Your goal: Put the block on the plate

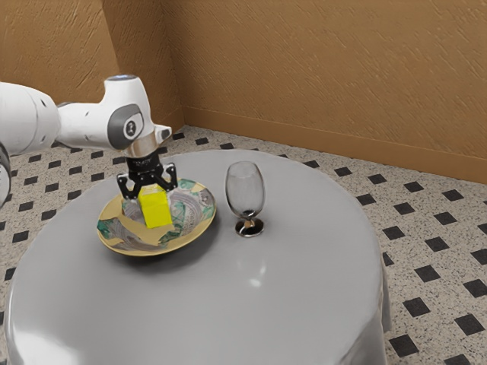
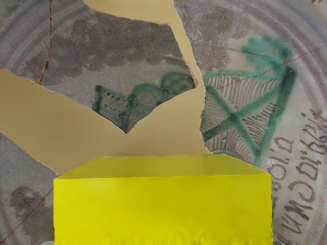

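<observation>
Exterior view, left to right: plate [image 1: 138, 252] toward table's [image 1: 304, 304] far-left edge; block [image 1: 157, 210] within plate's rim outline, clasped by gripper [image 1: 152, 192]; glass [image 1: 245, 190] beyond rim. Grasp, carry done; contact with plate apparently pending. Left: settle, release.

Bright, even light, white glare on the grey tablecloth [image 1: 251, 319], soft shadow beneath the plate [image 1: 189, 219], faint glints on the glass [image 1: 245, 190]

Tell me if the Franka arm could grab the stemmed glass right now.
Probably not: its gripper is shut on the yellow block, over the plate. Otherwise the way looks free, as the stemmed glass stands upright beside the plate, with nothing between them.
</observation>
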You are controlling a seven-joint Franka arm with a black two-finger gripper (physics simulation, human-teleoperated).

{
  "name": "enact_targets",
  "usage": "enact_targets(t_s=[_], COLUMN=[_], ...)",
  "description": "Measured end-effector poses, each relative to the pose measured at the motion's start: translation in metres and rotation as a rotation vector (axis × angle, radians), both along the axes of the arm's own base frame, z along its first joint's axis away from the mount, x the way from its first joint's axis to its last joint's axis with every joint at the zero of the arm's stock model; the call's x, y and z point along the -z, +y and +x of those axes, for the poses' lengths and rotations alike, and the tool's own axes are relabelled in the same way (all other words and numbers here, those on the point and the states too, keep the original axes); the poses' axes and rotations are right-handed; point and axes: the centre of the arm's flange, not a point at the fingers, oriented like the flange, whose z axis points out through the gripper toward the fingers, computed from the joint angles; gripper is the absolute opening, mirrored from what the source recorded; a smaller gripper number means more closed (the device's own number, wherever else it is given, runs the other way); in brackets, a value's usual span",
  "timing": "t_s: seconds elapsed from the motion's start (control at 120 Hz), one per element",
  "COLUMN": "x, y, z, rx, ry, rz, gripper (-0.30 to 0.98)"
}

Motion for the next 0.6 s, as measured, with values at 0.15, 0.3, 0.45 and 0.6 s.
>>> enact_targets(t_s=[0.15, 0.3, 0.45, 0.6], x=[-0.017, -0.072, -0.129, -0.165], y=[-0.001, -0.043, -0.079, -0.100], z=[0.001, -0.003, -0.019, -0.061], rx=[0.052, 0.166, 0.322, 0.437], ry=[-0.038, -0.111, -0.164, -0.173], rz=[0.000, 0.003, 0.039, 0.054], gripper=[0.59, 0.64, 0.66, 0.67])
